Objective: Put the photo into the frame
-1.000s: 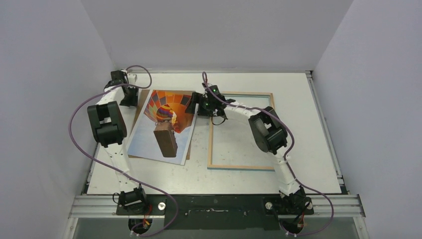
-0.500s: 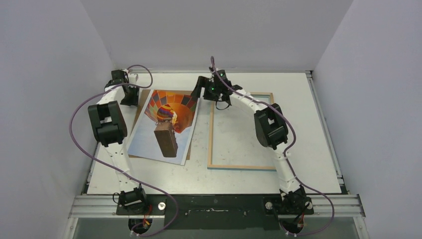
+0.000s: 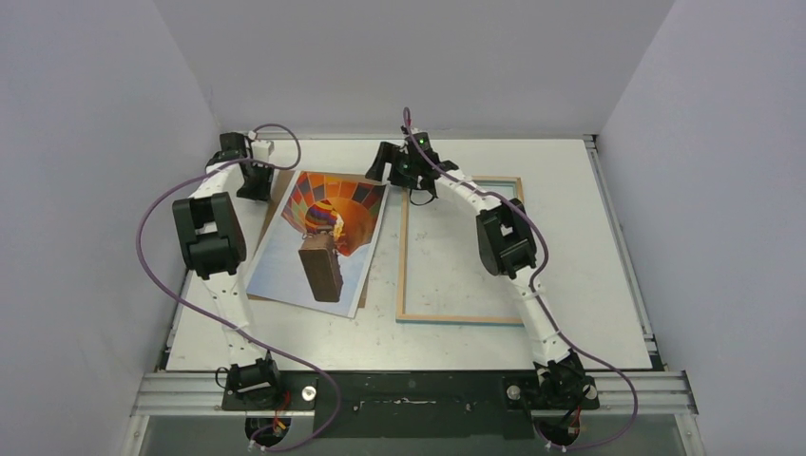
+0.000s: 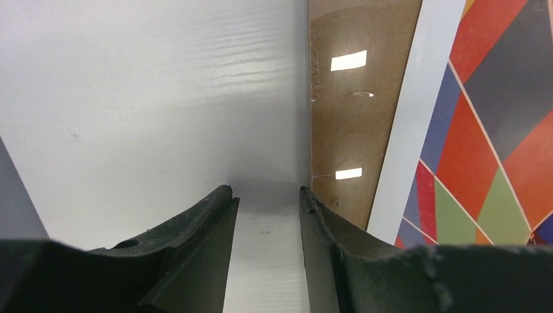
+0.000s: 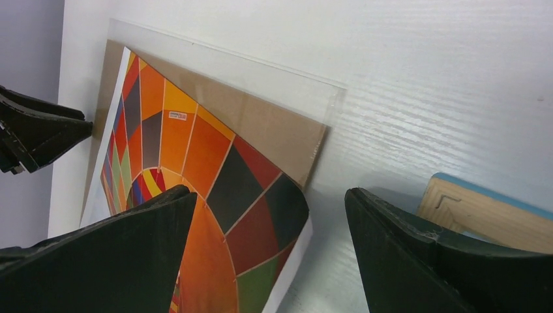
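One photo (image 3: 323, 228), one frame (image 3: 456, 320), one brown board (image 4: 345, 130), one clear sheet (image 5: 261, 78).

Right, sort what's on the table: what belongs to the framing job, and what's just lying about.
Job: photo; frame, wooden side up.
Lying about: brown backing board under the photo; clear sheet sticking out past it.

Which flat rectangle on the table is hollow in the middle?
The light wooden frame with the blue edge; the balloon-print paper photo and brown backing board are solid sheets.

Small label (image 5: 177, 115) on photo (image 5: 218, 195) — txt illegible.
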Available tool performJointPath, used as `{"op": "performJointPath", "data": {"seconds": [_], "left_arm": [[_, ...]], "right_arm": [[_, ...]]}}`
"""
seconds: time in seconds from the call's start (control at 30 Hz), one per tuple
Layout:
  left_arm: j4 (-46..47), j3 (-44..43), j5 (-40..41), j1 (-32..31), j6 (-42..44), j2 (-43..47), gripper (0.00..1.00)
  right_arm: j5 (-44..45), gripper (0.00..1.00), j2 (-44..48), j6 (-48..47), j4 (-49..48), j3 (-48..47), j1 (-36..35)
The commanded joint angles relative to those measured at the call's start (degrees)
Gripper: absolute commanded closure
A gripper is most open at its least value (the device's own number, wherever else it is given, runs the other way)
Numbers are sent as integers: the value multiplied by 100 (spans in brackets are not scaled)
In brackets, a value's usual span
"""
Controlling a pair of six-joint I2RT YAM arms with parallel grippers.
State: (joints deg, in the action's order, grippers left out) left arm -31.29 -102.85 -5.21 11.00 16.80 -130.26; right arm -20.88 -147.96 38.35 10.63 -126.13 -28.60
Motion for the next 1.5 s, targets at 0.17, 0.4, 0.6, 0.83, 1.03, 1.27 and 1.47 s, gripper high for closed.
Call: {"op": "performJointPath", "data": {"seconds": [0.17,0.4,0.6,0.83,1.03,1.27,1.47], "left_arm": [[17,203,-414,-138,270,216,61],[-110,-68,-599,43,158,447,60],[-111,-782,-198,101,-154,15,59],[-34,-810,76,-39,-148,-289,59],[-144,-906,120,-155,-67,-488,59],[-368,-1213,-14,-213,-198,-745,59],[-391,-1148,-128,-232,-173,-640,59]], "right_arm": [[850,11,-193,59,487,-592,-108],[1275,11,-344,126,601,-646,-195],[1273,11,-551,190,555,-828,-258],[1215,11,-673,274,453,-841,-312],[1100,11,-831,471,359,-966,-309],[785,11,-750,666,88,-824,-289],[332,11,-278,815,-561,-288,-312]]}}
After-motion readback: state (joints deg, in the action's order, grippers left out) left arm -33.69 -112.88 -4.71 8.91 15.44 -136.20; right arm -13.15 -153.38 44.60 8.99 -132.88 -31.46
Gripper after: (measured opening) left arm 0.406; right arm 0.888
